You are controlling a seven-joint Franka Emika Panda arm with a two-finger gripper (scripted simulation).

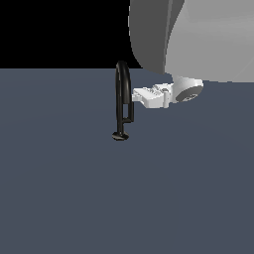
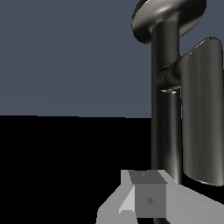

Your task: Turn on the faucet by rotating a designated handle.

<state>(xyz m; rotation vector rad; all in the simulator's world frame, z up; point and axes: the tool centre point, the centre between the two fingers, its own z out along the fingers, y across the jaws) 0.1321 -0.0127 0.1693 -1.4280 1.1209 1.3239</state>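
The faucet is a slim glossy black arched tube standing upright on a small round base. Its handle, a short thin black bar, branches off the stem on the exterior view's right. My white gripper lies level on that side, its tips at the top of the handle, close to or touching it. In the wrist view the stem, the elbow and the handle bar stand close ahead of one grey finger. The frames do not show whether the jaws are open or shut.
The faucet stands on a flat dark blue-grey floor. My arm's large grey-white body fills the upper part of the exterior view's right, above the gripper. A black background lies beyond the floor's far edge.
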